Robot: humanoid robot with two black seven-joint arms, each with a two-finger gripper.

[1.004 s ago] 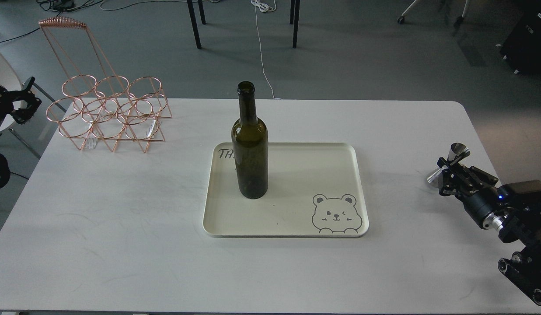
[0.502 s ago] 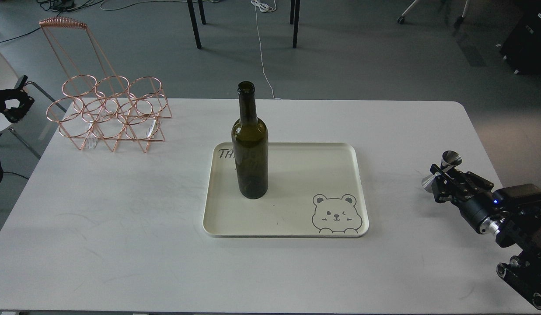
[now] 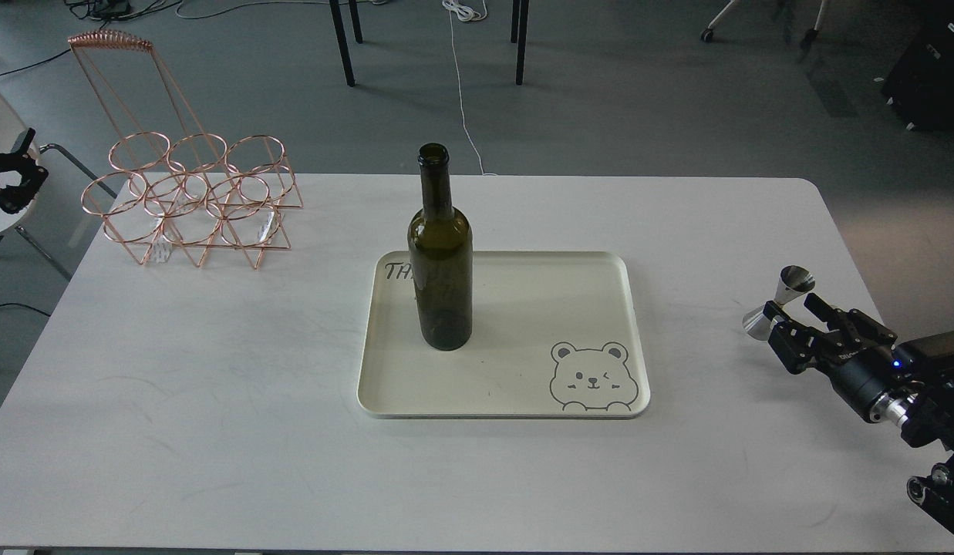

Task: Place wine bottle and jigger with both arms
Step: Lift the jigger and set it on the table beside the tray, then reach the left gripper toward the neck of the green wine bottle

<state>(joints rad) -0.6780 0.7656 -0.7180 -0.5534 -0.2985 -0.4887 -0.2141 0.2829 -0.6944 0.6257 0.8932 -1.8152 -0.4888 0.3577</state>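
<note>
The wine bottle [image 3: 441,270], dark olive-green with no label, stands upright on the left part of the cream tray [image 3: 523,412]. The jigger [image 3: 777,302], a small silver hourglass cup, stands on the white table near its right edge, to the right of the tray. My right gripper [image 3: 791,308] lies low just to the right of the jigger. Its fingers are spread, with the jigger's waist at their tips, and I cannot tell whether they touch it. My left gripper [image 3: 10,179] is off the table at the far left edge, small and dark.
A copper wire bottle rack [image 3: 187,200] stands at the table's back left corner. The tray has a bear drawing [image 3: 592,378] at its front right. Table legs and cables are on the floor beyond the table.
My right gripper spread its fingers and drew back to the lower right. My left arm pulled further back to the left.
</note>
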